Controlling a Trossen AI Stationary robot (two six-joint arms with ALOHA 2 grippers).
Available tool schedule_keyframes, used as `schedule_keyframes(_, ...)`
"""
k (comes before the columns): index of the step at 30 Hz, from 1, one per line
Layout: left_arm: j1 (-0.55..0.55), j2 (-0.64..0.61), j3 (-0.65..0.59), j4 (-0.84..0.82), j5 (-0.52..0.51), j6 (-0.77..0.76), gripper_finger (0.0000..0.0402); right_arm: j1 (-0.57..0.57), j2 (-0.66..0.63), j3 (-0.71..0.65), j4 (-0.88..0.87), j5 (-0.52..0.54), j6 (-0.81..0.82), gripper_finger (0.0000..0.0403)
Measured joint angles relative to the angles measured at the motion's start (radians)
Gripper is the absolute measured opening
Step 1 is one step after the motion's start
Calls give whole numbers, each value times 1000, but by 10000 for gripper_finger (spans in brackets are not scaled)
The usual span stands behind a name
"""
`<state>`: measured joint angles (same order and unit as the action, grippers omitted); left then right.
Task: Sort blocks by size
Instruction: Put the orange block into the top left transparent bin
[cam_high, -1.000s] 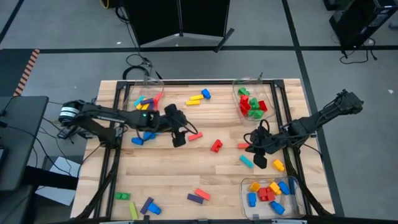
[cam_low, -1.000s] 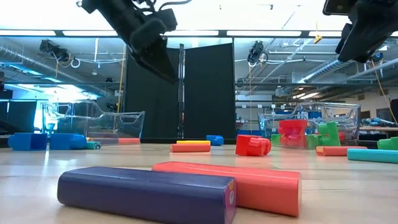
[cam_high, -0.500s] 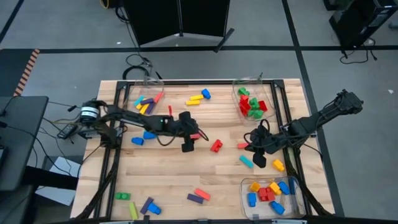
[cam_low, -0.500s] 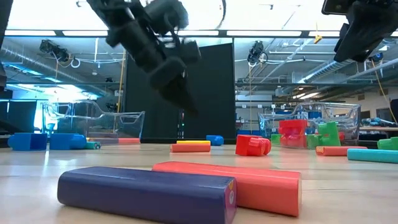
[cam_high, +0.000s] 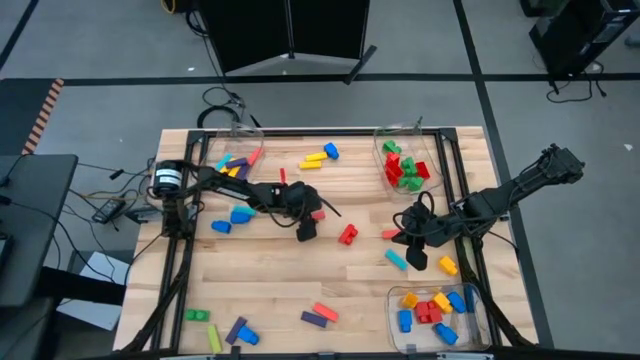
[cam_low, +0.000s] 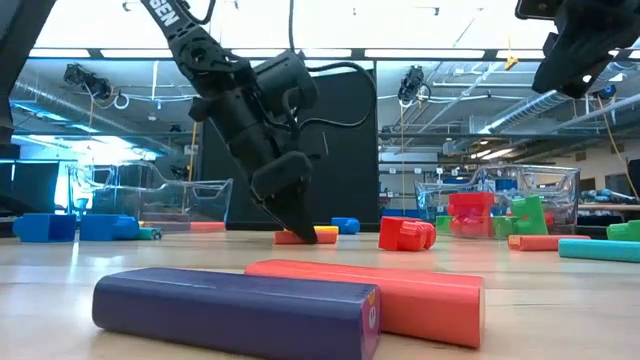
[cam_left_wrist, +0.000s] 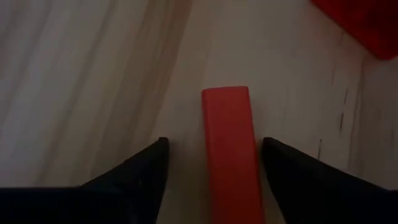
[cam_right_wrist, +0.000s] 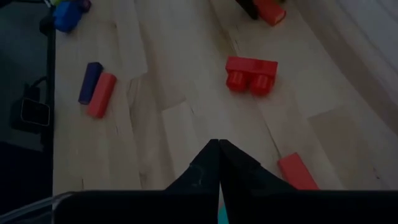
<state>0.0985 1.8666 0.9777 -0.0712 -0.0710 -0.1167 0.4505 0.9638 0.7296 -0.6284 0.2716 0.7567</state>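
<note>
Small plastic blocks lie scattered on the wooden table (cam_high: 270, 280). My left gripper (cam_high: 305, 231) is open and low over the table's middle. Its two fingers stand on either side of a red bar (cam_left_wrist: 230, 149), which lies flat on the table, with a gap at each side. In the low view the fingertips (cam_low: 300, 225) reach down to the bar (cam_low: 305, 237). My right gripper (cam_high: 415, 256) is shut and empty, well above the table toward the right (cam_low: 575, 50), over a teal bar (cam_high: 397, 259).
A red brick (cam_high: 347, 235) lies right of the left gripper. Clear bins stand at the far left (cam_high: 235, 160), far right (cam_high: 405, 165) and near right (cam_high: 435, 310), each with blocks inside. Blue bricks (cam_high: 235, 217) and purple and red bars (cam_high: 320, 315) also lie loose.
My left gripper has gone toward the table's right edge and down, from well above the table to the red bar, where its fingers now straddle it. The bar has not moved.
</note>
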Motion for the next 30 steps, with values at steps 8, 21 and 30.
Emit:
schedule_keyframes(8, -1, -1, 0, -7, 7, 3, 129, 0, 0, 0, 1, 30, 0, 22)
schedule_keyframes(21, 4, -57, -8, -26, 24, -25, 105, 0, 0, 0, 1, 35, 0, 14)
schedule_keyframes(30, 62, -245, -7, -84, -15, -27, 105, 0, 0, 0, 3, 35, -7, 22)
